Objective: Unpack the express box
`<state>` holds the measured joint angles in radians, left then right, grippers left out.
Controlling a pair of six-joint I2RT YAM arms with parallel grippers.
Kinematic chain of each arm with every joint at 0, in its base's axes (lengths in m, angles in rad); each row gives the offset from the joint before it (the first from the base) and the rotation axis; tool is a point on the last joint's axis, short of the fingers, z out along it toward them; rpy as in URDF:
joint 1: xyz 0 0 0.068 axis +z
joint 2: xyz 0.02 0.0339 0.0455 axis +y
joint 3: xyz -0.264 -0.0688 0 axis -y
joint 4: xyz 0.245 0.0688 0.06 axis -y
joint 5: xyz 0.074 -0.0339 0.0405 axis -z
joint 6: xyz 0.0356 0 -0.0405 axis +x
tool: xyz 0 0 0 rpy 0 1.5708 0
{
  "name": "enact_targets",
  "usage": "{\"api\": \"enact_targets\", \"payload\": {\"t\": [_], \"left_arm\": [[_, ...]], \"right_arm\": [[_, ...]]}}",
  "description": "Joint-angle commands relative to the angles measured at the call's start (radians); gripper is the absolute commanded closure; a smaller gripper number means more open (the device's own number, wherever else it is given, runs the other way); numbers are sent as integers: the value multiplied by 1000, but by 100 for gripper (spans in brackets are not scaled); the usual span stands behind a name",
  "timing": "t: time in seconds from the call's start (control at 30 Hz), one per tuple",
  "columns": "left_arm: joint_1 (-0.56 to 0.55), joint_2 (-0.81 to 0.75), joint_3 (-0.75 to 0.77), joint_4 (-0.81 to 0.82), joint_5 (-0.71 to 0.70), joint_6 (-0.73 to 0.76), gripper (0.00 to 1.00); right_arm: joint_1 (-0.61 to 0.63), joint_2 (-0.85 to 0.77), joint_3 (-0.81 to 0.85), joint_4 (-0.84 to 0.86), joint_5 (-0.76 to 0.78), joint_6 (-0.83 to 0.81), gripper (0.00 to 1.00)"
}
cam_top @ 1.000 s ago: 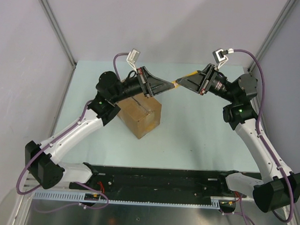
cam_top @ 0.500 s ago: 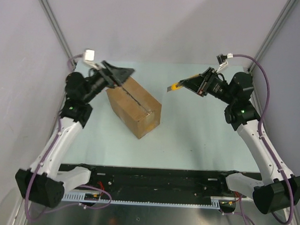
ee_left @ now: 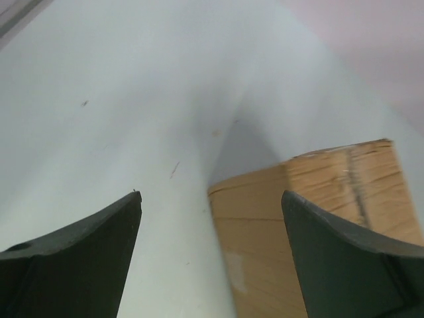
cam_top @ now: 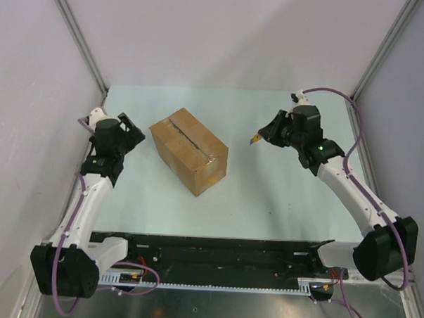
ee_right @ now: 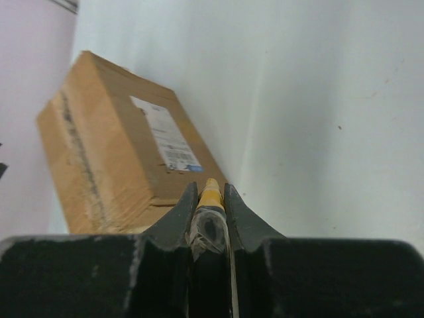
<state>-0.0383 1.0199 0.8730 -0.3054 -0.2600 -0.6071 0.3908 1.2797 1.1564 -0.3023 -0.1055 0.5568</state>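
The express box [cam_top: 189, 149], a brown cardboard carton with its flaps meeting along a centre seam, stands on the table between the arms. In the right wrist view the express box [ee_right: 109, 142] shows a white label [ee_right: 165, 141] on its side. My left gripper [cam_top: 131, 131] hangs left of the box, open and empty. In its own view the left gripper [ee_left: 211, 195] frames a box corner [ee_left: 318, 199]. My right gripper [cam_top: 264, 136] hovers right of the box, shut on a yellow utility knife [ee_right: 211, 194] whose tip [cam_top: 256, 140] points at the box.
The pale table [cam_top: 267, 196] is bounded by grey walls on the left, back and right. A black rail [cam_top: 222, 254] with both arm bases runs along the near edge.
My left arm has swung from above the box to its left side and its gripper has opened. My right arm has drawn back and lowered with the knife still in it.
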Motion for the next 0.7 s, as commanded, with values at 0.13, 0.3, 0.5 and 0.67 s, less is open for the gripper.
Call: {"api": "enact_targets", "payload": {"t": [0.13, 0.3, 0.5, 0.67], "left_arm": [[81, 213, 136, -24, 250, -46, 7], [83, 308, 204, -11, 340, -131, 6], [81, 403, 222, 123, 372, -217, 6], [71, 529, 293, 154, 528, -230, 8]], "right_arm": [[14, 60, 29, 19, 87, -49, 100], [14, 64, 29, 31, 90, -55, 100], [10, 81, 29, 40, 87, -49, 100], [-3, 95, 29, 49, 69, -43, 100]]}}
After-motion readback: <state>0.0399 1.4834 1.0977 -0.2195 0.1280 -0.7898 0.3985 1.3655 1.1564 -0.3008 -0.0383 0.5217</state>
